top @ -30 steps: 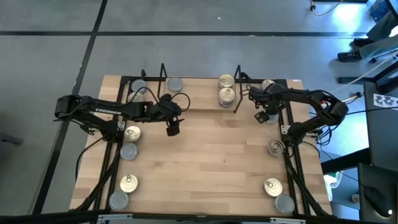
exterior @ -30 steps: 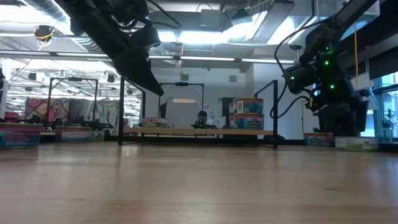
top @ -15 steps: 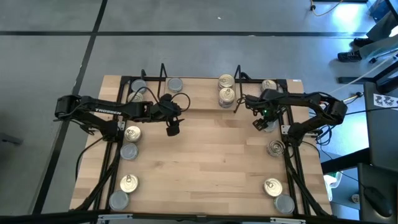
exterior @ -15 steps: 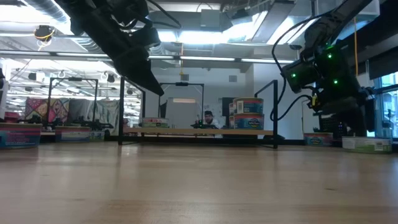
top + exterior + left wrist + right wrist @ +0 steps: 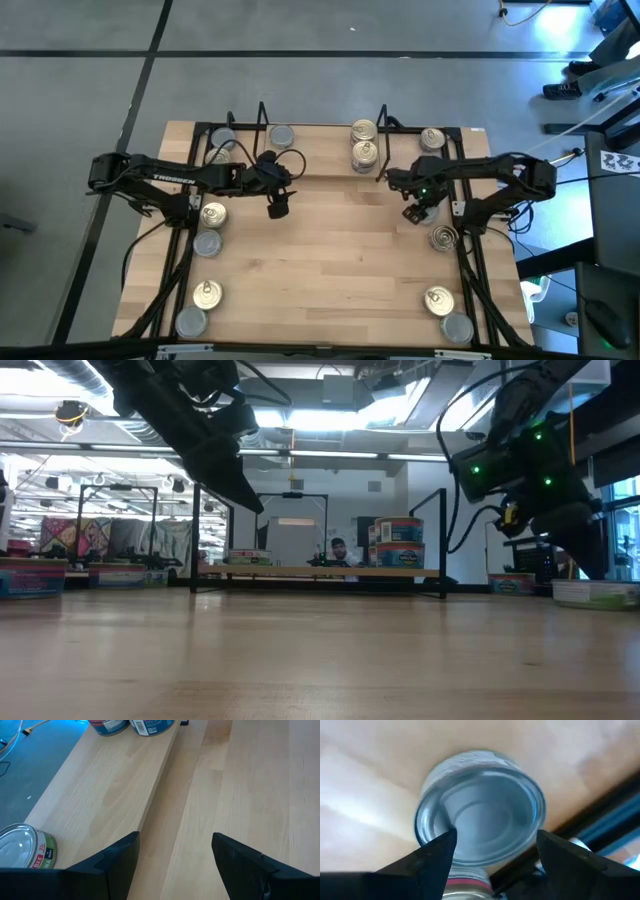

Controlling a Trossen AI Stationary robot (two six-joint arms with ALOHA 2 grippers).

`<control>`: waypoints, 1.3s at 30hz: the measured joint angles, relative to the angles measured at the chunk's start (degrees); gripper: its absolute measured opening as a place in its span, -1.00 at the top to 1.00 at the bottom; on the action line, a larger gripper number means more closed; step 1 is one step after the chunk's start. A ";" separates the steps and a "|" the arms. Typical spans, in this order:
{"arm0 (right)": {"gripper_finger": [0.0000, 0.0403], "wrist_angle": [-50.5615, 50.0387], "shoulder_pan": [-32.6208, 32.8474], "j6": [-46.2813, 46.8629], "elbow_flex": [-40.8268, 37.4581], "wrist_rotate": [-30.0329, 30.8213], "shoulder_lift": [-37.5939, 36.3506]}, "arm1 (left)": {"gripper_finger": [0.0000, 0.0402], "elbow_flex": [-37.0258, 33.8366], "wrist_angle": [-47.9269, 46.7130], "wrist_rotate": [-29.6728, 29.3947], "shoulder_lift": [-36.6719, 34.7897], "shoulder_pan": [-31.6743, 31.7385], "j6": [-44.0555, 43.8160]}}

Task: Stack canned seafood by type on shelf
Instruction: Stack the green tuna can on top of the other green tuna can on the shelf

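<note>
The left arm reaches rightward along the far side, its left gripper (image 5: 279, 207) hanging empty, fingers spread. The right arm bends leftward, its right gripper (image 5: 417, 212) clamped on a tin.

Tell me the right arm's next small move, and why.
Probably carry the held tin across toward the silver tin on the shelf. The right gripper grips a silver-lidded tin above the table, nearer the gold tins, which are the wrong type. The left gripper waits open by the shelf.
</note>
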 joint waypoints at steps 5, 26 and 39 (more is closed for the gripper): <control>-0.39 6.25 5.69 0.09 0.18 -2.51 -0.14 | -0.24 0.00 0.00 0.02 0.00 -0.04 0.00; -0.39 37.02 24.28 1.01 0.14 4.70 1.12 | -0.24 0.04 2.74 0.00 0.84 -11.90 -7.80; -0.39 57.71 28.01 -8.06 0.14 11.32 10.61 | -0.24 0.04 22.91 0.04 18.25 -20.25 -14.20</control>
